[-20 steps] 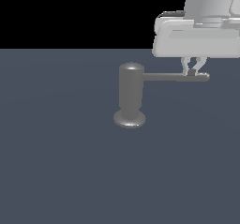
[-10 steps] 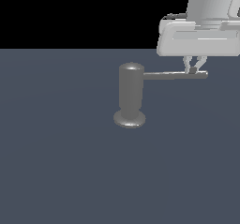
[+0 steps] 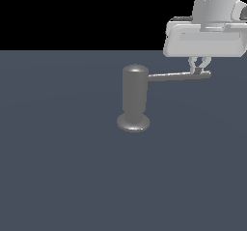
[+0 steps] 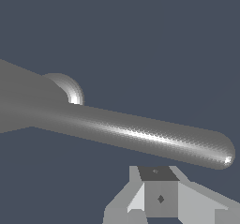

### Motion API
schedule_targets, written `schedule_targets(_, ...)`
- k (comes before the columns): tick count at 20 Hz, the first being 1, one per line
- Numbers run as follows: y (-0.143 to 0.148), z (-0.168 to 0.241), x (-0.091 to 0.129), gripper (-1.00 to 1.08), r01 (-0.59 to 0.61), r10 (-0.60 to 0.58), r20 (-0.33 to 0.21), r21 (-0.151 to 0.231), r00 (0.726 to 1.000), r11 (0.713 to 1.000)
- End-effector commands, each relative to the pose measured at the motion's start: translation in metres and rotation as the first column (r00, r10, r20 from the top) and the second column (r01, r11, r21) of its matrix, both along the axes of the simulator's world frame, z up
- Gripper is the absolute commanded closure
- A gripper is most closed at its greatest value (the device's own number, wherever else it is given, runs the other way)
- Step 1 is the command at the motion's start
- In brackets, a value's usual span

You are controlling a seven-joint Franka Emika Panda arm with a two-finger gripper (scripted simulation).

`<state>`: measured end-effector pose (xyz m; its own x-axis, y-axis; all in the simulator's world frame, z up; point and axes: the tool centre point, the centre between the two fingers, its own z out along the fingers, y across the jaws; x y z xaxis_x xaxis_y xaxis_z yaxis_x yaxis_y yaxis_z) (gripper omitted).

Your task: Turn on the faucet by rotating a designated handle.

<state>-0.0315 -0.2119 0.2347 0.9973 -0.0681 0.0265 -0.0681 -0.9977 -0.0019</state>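
Dark grey flooring is carrying one upright faucet (image 3: 133,99); its single handle (image 3: 178,76) is pointing horizontally toward the exterior view's right, where one gripper (image 3: 198,71) is hanging at its tip (jaw state unclear)

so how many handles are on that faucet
1. The handle sticks out sideways from near the top of the faucet, toward the exterior view's right, its tip at the claw. None shows elsewhere.

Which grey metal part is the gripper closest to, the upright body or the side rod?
The handle, the thin rod; the gripper sits at its free end, well away from the faucet body.
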Motion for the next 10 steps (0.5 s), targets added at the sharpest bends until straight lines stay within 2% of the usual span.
schedule_targets(1,-0.024,-0.013,-0.006,1.08,0.035,-0.035,-0.024,-0.001,0.999,0.999)
schedule_targets(6,-0.034,-0.014,0.002,1.08,0.038,-0.038,-0.026,0.000,0.999,0.999)
schedule_targets(7,-0.015,0.000,0.011,1.08,0.007,-0.007,-0.002,0.000,1.000,1.000)
schedule_targets(10,-0.015,-0.001,0.021,1.08,0.009,-0.009,-0.003,0.000,1.000,1.000)
